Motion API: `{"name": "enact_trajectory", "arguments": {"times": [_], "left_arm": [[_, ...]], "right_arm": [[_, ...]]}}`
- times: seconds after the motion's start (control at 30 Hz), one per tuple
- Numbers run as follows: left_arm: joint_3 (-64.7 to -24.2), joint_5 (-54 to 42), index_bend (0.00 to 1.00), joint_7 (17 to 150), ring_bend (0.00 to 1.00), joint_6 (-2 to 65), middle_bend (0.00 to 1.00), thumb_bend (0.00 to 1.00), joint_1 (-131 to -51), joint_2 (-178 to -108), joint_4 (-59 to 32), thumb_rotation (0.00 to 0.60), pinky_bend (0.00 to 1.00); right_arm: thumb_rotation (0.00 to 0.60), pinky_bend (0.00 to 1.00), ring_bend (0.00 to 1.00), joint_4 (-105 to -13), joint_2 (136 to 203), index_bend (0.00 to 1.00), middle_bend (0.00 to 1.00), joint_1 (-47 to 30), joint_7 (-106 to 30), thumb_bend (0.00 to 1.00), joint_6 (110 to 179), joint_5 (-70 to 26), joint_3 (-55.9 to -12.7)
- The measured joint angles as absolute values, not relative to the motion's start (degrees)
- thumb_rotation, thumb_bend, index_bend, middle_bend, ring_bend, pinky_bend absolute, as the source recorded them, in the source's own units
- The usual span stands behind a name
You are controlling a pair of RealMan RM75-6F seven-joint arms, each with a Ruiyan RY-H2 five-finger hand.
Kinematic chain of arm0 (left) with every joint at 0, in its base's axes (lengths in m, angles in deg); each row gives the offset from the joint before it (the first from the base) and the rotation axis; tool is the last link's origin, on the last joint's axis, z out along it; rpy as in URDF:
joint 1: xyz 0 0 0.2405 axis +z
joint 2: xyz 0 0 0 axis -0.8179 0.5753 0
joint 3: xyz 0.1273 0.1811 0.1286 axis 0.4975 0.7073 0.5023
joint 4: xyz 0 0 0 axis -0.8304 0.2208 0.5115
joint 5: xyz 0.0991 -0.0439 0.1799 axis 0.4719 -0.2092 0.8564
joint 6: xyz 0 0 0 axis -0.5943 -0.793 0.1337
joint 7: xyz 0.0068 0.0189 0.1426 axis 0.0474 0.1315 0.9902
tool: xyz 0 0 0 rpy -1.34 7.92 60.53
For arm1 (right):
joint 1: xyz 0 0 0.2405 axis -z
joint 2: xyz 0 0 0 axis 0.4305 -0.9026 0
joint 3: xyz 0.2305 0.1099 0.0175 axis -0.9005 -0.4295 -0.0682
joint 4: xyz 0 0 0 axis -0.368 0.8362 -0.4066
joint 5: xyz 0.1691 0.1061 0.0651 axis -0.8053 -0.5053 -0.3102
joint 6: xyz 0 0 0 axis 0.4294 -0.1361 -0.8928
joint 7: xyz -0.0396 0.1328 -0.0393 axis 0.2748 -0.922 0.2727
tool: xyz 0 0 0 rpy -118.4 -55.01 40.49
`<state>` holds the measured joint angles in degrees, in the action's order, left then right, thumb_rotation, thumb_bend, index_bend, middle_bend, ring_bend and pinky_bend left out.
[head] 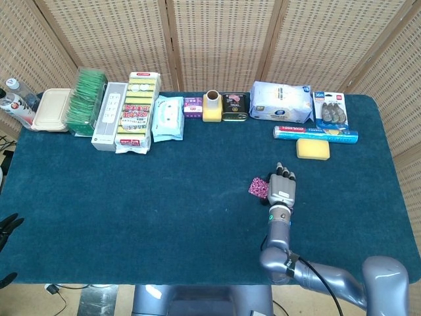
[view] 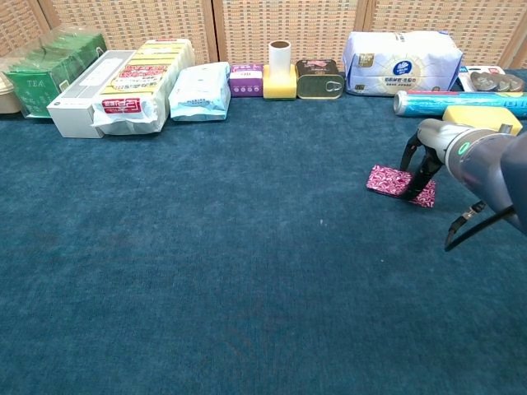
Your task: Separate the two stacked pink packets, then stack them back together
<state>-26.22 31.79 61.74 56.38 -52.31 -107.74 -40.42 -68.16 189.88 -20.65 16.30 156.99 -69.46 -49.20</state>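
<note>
While fingers hide their seam, right hand [view: 430,152] seemingly pinches pink packets [view: 399,184].

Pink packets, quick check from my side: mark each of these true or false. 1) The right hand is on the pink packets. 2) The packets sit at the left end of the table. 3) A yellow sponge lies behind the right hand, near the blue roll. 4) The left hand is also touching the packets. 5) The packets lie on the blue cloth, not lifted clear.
1) True: the right hand has its fingers on the pink packets.
2) False: they lie right of centre.
3) True: the yellow sponge lies just in front of the blue roll.
4) False: no left hand shows in either view.
5) True: they rest on the blue cloth.
</note>
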Motion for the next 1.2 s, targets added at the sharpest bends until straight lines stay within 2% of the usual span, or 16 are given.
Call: {"name": "enact_trajectory", "arguments": {"times": [0.43, 0.6, 0.77, 0.9, 1.1, 1.2], "left_arm": [[-26.1, 32.4, 0.00, 61.2, 0.00, 57.6, 0.00, 0.03, -51.8, -107.8, -39.9, 0.600, 0.04], [-26.1, 32.6, 0.00, 61.0, 0.00, 57.9, 0.00, 0.03, -51.7, -107.8, -39.7, 0.600, 0.04], [-26.1, 32.7, 0.00, 60.8, 0.00, 58.3, 0.00, 0.03, -51.6, -107.9, -39.6, 0.600, 0.04], [-26.4, 32.8, 0.00, 61.0, 0.00, 59.4, 0.00, 0.03, -51.2, -108.2, -39.2, 0.600, 0.04], [-26.2, 33.8, 0.00, 61.4, 0.00, 60.9, 0.00, 0.03, -50.4, -108.5, -38.8, 0.600, 0.04], [-26.2, 34.2, 0.00, 62.5, 0.00, 62.1, 0.00, 0.03, -49.8, -108.8, -38.6, 0.600, 0.04]], "right_arm": [[0.600, 0.04, 0.00, -68.9, 189.6, 0.29, 0.00, -20.4, 15.7, 0.31, 157.8, -69.7, -49.2], [0.600, 0.04, 0.00, -70.6, 189.0, 0.25, 0.00, -19.9, 14.8, 0.30, 157.6, -68.8, -49.0], [0.600, 0.03, 0.00, -74.6, 187.3, 0.20, 0.00, -19.0, 13.6, 0.16, 157.3, -66.5, -48.1], [0.600, 0.01, 0.00, -78.7, 184.8, 0.19, 0.00, -17.6, 11.2, 0.08, 156.6, -61.5, -46.5], [0.596, 0.00, 0.00, -85.6, 179.2, 0.17, 0.03, -13.6, 2.4, 0.04, 154.7, -47.3, -42.1], [0.556, 0.00, 0.00, -87.5, 175.9, 0.16, 0.05, -11.1, -4.0, 0.02, 153.8, -38.4, -39.7]]}}
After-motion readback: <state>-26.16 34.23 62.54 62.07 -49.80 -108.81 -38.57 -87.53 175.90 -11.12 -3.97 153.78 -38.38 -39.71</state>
